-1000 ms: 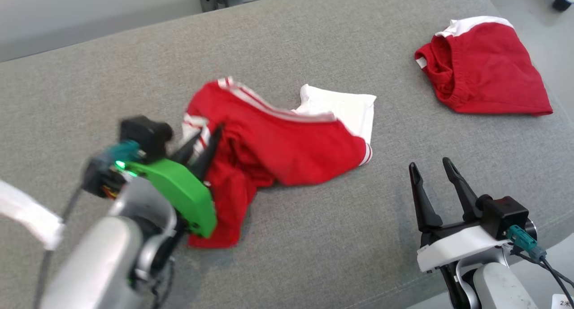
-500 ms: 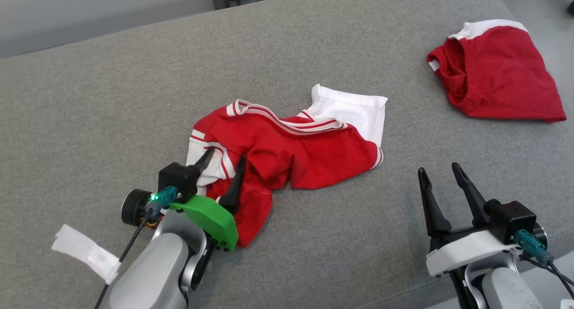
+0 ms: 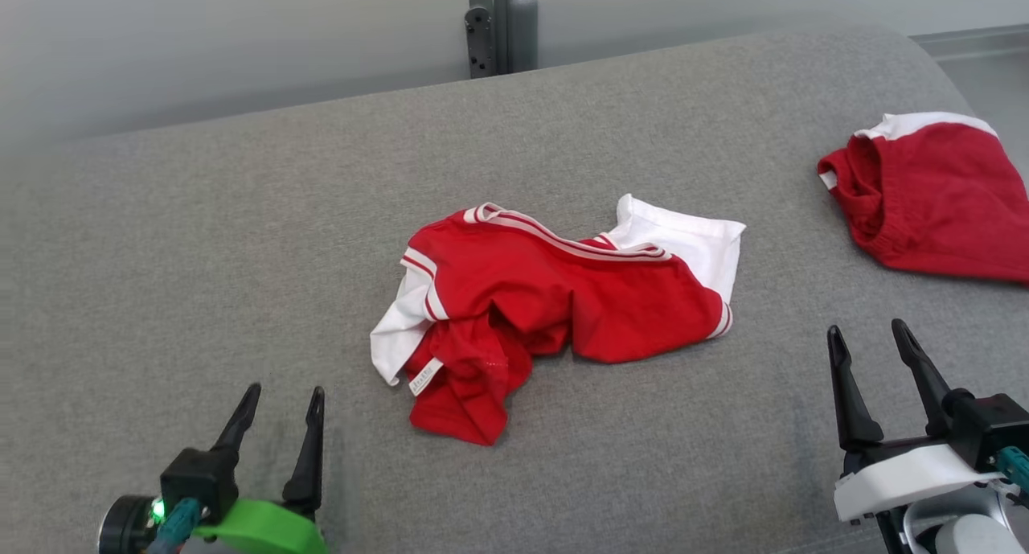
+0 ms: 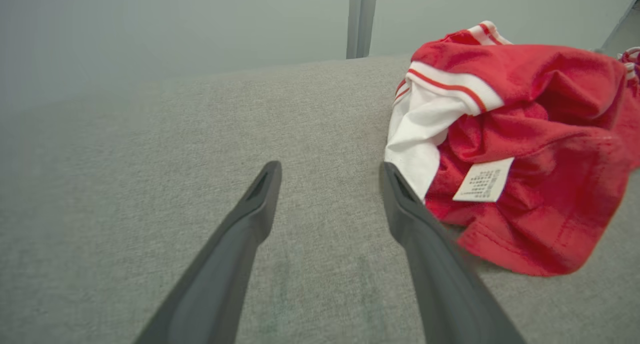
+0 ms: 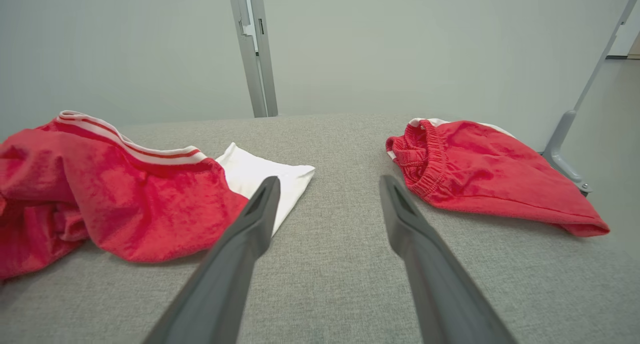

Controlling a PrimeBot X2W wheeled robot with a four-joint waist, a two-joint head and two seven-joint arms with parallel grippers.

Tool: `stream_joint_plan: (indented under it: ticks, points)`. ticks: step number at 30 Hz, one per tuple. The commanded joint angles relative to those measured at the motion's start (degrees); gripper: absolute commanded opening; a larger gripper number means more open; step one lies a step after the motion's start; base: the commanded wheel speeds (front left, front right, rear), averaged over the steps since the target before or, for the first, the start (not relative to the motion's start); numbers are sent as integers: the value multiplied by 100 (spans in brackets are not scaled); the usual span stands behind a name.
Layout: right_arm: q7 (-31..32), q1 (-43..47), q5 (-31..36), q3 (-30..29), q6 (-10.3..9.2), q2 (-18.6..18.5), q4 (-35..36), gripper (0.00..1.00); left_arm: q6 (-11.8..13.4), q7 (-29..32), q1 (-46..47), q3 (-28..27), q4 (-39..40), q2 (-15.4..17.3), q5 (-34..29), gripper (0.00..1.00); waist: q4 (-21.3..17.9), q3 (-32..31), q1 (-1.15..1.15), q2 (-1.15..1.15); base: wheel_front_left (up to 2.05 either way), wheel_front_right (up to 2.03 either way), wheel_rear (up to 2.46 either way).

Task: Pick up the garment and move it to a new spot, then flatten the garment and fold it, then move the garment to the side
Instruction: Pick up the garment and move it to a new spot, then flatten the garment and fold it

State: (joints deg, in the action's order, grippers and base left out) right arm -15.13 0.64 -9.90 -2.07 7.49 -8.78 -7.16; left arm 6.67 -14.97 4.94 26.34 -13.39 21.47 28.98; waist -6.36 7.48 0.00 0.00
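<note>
Head view: garment (image 3: 563,297) lies crumpled mid-way across the grey fabric surface (image 3: 201,240). It's bright red, w/ a white double stripe along the far edge, a white panel at its right end and another at its left end. A small white label shows near the front-left fold. Left pincer (image 3: 287,389) is at lower left, fingers spread, holding nothing, well apart from the cloth. Right pincer (image 3: 866,326) is at lower right, also spread and empty. A second red garment (image 3: 932,208) sits far right, and a grey post (image 3: 498,23) stands behind.

Left wrist view: left pincer (image 4: 330,167) is open over bare fabric. The garment (image 4: 525,114) is bunched to the right. Its white panel looks just beside the right finger, but can't tell if they touch. The label (image 4: 483,180) faces the cam.

Right wrist view: right pincer (image 5: 329,180) is open. The garment (image 5: 115,204) is on the left and the other red piece (image 5: 490,174) on the right, both apart from the fingers.

Vs 0.5 s ago: the left pincer was on the garment's left end w/ fingers in the folds; now it's off and clear. The garment is flatter there, w/ more white panel exposed. The head cam has shifted too. The right pincer is unchanged.
</note>
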Motion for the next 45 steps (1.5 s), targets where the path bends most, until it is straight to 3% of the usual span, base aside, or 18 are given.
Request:
stream_joint_plan:
  ticks: [1, 6, 13, 17, 23, 45]
  points:
    - [-1, 131, 40, -35, 0, -28, 15, 100, 30, -22, -308, -160, 114, -8, -15, 100, 327, -331, 0, 0, 0, 0, 0]
    - [-2, 436, 106, -87, 0, -28, -39, 100, -309, -21, -1175, -965, 528, -299, -113, 100, 621, -673, 0, 0, 0, 0, 0]
    - [-2, 607, 150, -65, -1, 46, -45, 100, -1121, -23, -1649, -1966, 555, -720, -514, 100, 835, -808, 0, 0, 0, 0, 0]
    - [-2, 650, 178, -69, -1, 97, -66, 100, -1335, -23, -1696, -2361, 486, -920, -746, 100, 872, -848, 0, 0, 0, 0, 0]
    - [-2, 655, 184, -29, -1, 116, -155, 100, -1415, -23, -1737, -2654, 429, -1079, -993, 100, 835, -862, 0, 0, 0, 0, 0]
    - [-1, 569, 154, 54, 0, 142, -246, 100, -1420, -23, -1698, -2408, 526, -942, -876, 100, 770, -835, 0, 0, 0, 0, 0]
